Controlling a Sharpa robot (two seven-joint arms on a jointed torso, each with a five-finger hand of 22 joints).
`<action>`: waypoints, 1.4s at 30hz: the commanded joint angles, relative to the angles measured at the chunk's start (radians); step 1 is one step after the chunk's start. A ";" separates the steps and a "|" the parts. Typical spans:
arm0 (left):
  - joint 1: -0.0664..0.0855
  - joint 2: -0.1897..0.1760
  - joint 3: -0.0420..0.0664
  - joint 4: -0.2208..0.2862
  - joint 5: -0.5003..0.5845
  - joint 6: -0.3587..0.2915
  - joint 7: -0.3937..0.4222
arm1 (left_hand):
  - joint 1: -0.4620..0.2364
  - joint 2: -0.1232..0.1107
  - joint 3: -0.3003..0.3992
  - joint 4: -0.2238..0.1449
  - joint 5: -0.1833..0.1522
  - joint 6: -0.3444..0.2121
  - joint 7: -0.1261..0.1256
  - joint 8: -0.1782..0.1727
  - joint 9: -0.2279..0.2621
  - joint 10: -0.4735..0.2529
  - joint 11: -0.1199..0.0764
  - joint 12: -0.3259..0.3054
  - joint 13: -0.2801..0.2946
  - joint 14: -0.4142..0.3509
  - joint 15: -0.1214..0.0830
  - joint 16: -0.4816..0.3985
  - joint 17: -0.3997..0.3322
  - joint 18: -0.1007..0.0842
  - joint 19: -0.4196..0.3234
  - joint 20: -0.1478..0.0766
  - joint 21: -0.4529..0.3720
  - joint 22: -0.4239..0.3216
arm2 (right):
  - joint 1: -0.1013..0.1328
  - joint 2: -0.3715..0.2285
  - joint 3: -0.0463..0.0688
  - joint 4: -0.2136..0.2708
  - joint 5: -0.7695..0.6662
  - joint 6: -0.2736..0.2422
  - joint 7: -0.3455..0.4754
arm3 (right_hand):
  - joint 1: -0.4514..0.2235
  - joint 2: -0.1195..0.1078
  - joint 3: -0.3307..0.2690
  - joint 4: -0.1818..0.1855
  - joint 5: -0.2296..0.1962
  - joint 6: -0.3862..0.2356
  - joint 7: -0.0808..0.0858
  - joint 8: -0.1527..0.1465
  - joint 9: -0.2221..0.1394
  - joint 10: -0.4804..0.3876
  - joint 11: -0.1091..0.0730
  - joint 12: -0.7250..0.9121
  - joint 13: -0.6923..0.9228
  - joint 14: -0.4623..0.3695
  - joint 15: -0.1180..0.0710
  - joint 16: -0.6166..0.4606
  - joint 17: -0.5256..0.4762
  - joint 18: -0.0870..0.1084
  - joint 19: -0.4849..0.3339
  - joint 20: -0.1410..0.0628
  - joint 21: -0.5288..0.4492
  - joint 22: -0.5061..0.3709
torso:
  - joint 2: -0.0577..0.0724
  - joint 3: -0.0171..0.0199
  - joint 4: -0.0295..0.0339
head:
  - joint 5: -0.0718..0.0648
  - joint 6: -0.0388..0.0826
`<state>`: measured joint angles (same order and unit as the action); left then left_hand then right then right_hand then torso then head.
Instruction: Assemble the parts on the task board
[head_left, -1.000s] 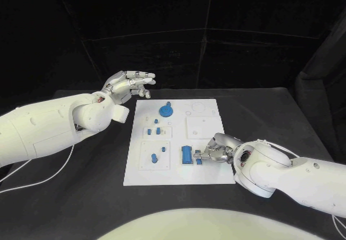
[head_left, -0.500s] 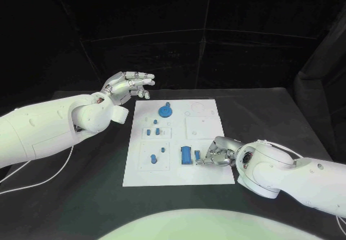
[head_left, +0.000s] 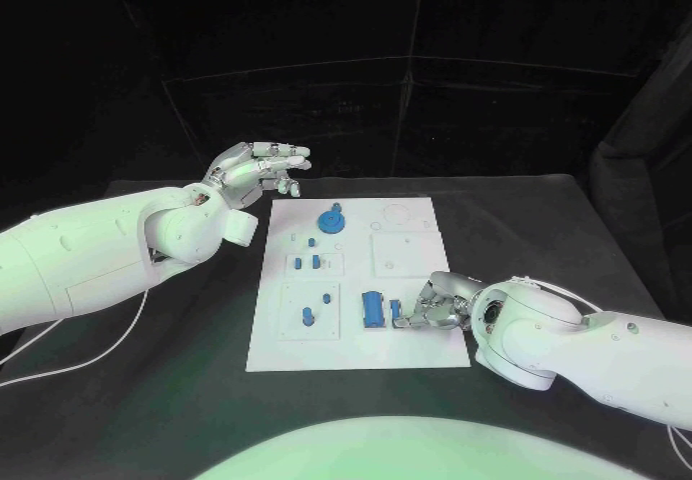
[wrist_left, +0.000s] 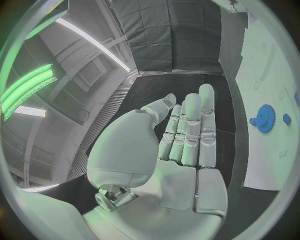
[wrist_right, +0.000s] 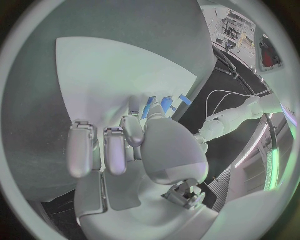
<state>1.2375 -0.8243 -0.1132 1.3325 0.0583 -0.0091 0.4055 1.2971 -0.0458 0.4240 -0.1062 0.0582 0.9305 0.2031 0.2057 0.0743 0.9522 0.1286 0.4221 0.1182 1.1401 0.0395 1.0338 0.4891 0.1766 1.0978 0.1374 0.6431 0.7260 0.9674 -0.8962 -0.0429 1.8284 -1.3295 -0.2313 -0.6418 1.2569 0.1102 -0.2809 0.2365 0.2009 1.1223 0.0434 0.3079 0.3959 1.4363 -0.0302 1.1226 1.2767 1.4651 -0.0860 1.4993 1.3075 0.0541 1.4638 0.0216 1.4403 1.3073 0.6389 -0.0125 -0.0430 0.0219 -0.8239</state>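
1. I see the left hand (head_left: 257, 168) raised above the black table (head_left: 173, 330) just off the board's far left corner, fingers apart, holding nothing.
2. The white task board (head_left: 361, 350) lies mid-table; a blue gear (head_left: 333, 219) stands near its far edge, with small blue pegs (head_left: 306, 264) below it.
3. My right hand (head_left: 437, 303) rests on the board's right side, a fingertip touching a small blue part (head_left: 395, 311) beside a blue block (head_left: 374, 308).
4. Black curtains (head_left: 433, 110) hang behind.
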 joint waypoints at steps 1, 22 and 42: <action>0.001 0.001 0.001 0.001 -0.003 0.011 0.002 | -0.004 0.009 -0.006 0.000 0.003 -0.010 0.000 0.005 0.001 -0.006 -0.001 0.005 0.001 -0.006 0.002 0.006 -0.002 0.007 -0.005 0.003 -0.005 -0.002 | 0.001 0.005 0.000 -0.008 0.007 0.017 -0.018 | -0.004 0.009 0.000 0.006 0.005 -0.008 0.001 0.004 -0.002 0.005 0.001 -0.001 0.001 0.082 -0.006 0.000 0.151 -0.008 0.029 -0.003 0.001 0.058 | 0.000 -0.0011 0.0007 | -0.002 0.000; 0.002 0.003 0.000 -0.008 -0.003 -0.008 0.009 | -0.012 0.008 -0.010 0.005 0.002 -0.013 0.000 0.009 0.001 -0.009 0.000 0.010 0.000 -0.011 0.003 0.004 -0.005 0.006 -0.009 0.005 -0.008 -0.005 | 0.038 -0.072 0.000 -0.037 0.527 -0.237 0.503 | 0.010 -0.055 -0.008 0.012 -0.087 -0.139 0.055 -0.065 -0.026 -0.235 0.049 -0.545 -0.344 -0.021 0.028 -0.288 -0.207 0.071 -0.152 0.027 -0.310 -0.351 | -0.004 -0.0005 -0.0005 | -0.003 0.017; -0.015 0.113 -0.005 -0.174 0.080 -0.107 0.086 | -0.045 -0.011 -0.045 0.061 -0.002 -0.030 -0.025 -0.042 -0.009 0.031 0.050 -0.242 -0.056 -0.228 0.117 -0.785 -0.372 0.011 -0.374 0.142 -0.528 -0.440 | 0.144 0.192 0.015 -0.616 1.196 -0.076 1.088 | 0.129 0.024 0.030 -0.226 -0.093 -0.228 0.155 -0.244 -0.227 -0.410 0.195 -1.059 -1.091 -0.421 0.222 -1.424 -1.147 0.130 -0.451 0.219 -1.303 -1.174 | -0.072 0.0008 0.0066 | -0.022 0.157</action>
<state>1.2231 -0.7175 -0.1187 1.1688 0.1025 -0.0716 0.4472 1.2533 -0.0569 0.3829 -0.0445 0.0582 0.9004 0.1835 0.1673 0.0661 0.9828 0.1737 0.1877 0.0621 0.9090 0.1552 0.2576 0.1211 0.1767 0.7296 0.2803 0.1196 0.2928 1.1097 -0.7126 -0.0285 1.2283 -0.2289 -0.3681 0.3326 1.3947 0.1371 -0.2515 0.0154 0.1108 0.8893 0.1966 0.0683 0.1741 1.0291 0.1593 0.0690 0.1975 1.0419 0.1344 0.0828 0.1703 0.1789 1.0081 0.2415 0.1453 0.1395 0.5795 -0.0142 -0.0346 0.0017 -0.6807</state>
